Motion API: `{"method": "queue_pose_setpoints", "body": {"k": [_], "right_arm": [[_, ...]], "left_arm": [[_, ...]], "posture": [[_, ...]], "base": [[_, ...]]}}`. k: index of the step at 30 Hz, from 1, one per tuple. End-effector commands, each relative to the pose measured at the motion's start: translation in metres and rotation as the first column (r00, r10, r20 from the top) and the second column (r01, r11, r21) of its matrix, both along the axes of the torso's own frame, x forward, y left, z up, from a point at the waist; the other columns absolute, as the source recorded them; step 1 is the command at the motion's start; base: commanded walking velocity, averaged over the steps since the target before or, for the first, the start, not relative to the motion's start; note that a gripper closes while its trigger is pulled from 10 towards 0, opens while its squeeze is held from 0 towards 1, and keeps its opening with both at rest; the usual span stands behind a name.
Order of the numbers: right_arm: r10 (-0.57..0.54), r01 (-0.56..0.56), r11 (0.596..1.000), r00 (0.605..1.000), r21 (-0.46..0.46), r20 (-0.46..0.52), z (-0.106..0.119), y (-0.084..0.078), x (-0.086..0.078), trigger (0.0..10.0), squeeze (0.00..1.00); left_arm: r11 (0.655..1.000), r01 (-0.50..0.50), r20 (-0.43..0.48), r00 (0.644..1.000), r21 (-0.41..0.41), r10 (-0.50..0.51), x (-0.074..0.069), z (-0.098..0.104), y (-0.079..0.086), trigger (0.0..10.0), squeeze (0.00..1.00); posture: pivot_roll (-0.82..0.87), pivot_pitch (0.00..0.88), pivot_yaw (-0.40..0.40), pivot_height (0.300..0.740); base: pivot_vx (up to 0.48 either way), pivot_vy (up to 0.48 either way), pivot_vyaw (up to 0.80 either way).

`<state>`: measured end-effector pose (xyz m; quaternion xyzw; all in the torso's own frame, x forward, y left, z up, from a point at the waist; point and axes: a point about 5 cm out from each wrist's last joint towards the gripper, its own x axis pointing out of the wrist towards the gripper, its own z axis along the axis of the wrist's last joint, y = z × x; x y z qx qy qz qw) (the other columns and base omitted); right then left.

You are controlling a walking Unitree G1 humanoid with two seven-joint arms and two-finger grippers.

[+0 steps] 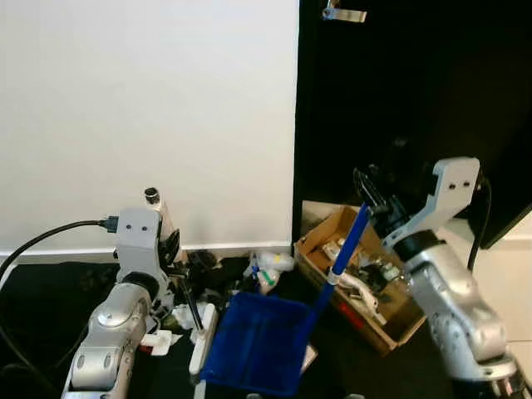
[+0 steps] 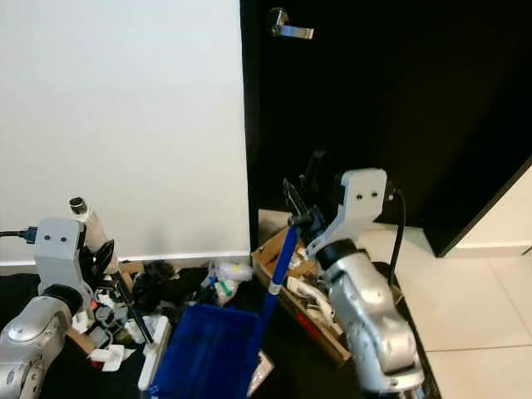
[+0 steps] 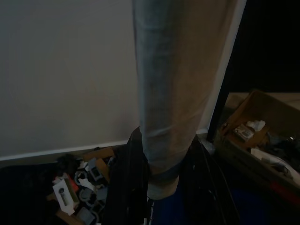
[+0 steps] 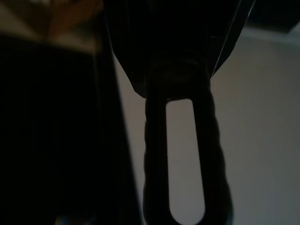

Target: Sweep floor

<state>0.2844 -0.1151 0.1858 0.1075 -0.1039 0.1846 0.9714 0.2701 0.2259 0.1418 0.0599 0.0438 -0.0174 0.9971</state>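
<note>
A blue dustpan point(image 1: 259, 342) rests on the dark floor, and its long blue handle point(image 1: 347, 249) slants up to the right. My right gripper point(image 1: 371, 208) is shut on the handle's top; the slotted black handle end point(image 4: 180, 159) shows close up in the right wrist view. My left gripper point(image 1: 170, 249) is shut on a brush with a pale grip point(image 3: 178, 93). Its thin black rod point(image 1: 193, 307) runs down to a white brush head point(image 1: 202, 339) just left of the dustpan. Scattered litter point(image 2: 125, 307) lies on the floor along the wall.
An open cardboard box point(image 1: 356, 283) full of odds and ends sits on the floor right of the dustpan. A white wall point(image 1: 150, 116) is ahead, with a black door point(image 1: 407, 100) and its metal handle point(image 1: 345, 14) to the right. Pale tiles point(image 2: 482, 316) lie far right.
</note>
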Motion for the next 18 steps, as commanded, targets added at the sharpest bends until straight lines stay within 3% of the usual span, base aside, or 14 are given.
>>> {"method": "queue_pose_setpoints", "body": {"k": [1,2,4,15,18], "right_arm": [[-0.01,0.01,0.997,1.0,-0.072,-0.001,-0.013,0.007,-0.004,10.0,0.0],[-0.01,0.01,0.997,1.0,-0.072,-0.001,-0.013,0.007,-0.004,10.0,0.0],[-0.035,0.039,0.979,0.999,-0.201,0.024,-0.023,0.008,-0.007,10.0,0.0],[-0.036,0.03,0.979,0.999,-0.202,-0.023,-0.035,0.006,-0.026,10.0,0.0],[-0.041,0.038,0.964,0.999,-0.264,-0.006,-0.038,0.004,-0.031,10.0,0.0]], "left_arm": [[1.0,-0.003,0.005,1.0,0.012,0.003,-0.003,-0.004,-0.001,10.0,0.0],[1.0,-0.003,0.005,1.0,0.012,0.003,-0.003,-0.004,-0.001,10.0,0.0],[1.0,0.001,-0.001,1.0,0.012,-0.001,-0.003,-0.006,-0.001,10.0,0.0],[1.0,0.032,-0.014,0.999,0.001,-0.032,0.002,-0.013,-0.009,10.0,0.0],[0.999,0.039,-0.015,0.999,-0.001,-0.039,0.003,-0.014,-0.011,10.0,0.0]], "posture": [[0.05,0.152,0.046,0.74],[0.05,0.152,0.046,0.74],[0.05,0.154,0.047,0.74],[0.04,0.16,0.05,0.74],[0.03,0.163,0.052,0.74]], "base": [[0.0,0.0,0.0],[0.0,0.0,0.0],[0.0,0.0,0.0],[0.0,0.0,0.0],[0.0,0.0,0.0]]}}
